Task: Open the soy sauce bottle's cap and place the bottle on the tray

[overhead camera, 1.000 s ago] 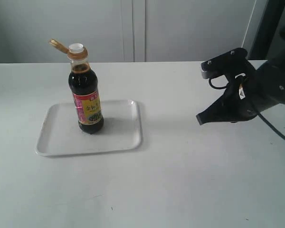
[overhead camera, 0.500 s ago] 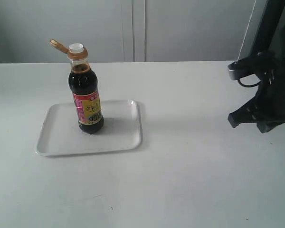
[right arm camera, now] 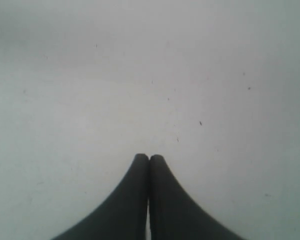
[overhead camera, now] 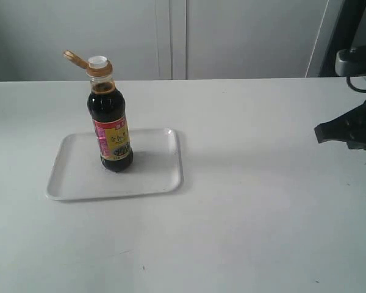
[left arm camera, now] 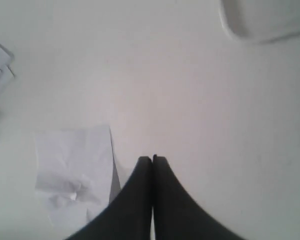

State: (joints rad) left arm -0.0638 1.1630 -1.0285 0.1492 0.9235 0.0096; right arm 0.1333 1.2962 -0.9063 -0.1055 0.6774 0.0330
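Note:
The soy sauce bottle [overhead camera: 111,125] stands upright on the white tray [overhead camera: 154,179] at the left of the exterior view. Its gold-brown cap [overhead camera: 75,59] is flipped back on its hinge, baring the white spout. My right gripper [overhead camera: 320,133] hangs at the far right edge, well away from the bottle, its fingers pressed together on nothing; the right wrist view shows the same shut gripper [right arm camera: 149,158] over bare table. My left gripper [left arm camera: 152,159] is shut and empty in the left wrist view, with a corner of the tray [left arm camera: 260,22] far from it. The left arm is outside the exterior view.
A crumpled sheet of white paper [left arm camera: 72,172] lies on the table beside my left gripper. A pale wall with cabinet doors [overhead camera: 171,36] runs behind the table. A dark upright post [overhead camera: 348,30] stands at the back right.
My right arm has drawn back to the right, from mid-table to the frame's edge. Bottle, cap and tray have not moved.

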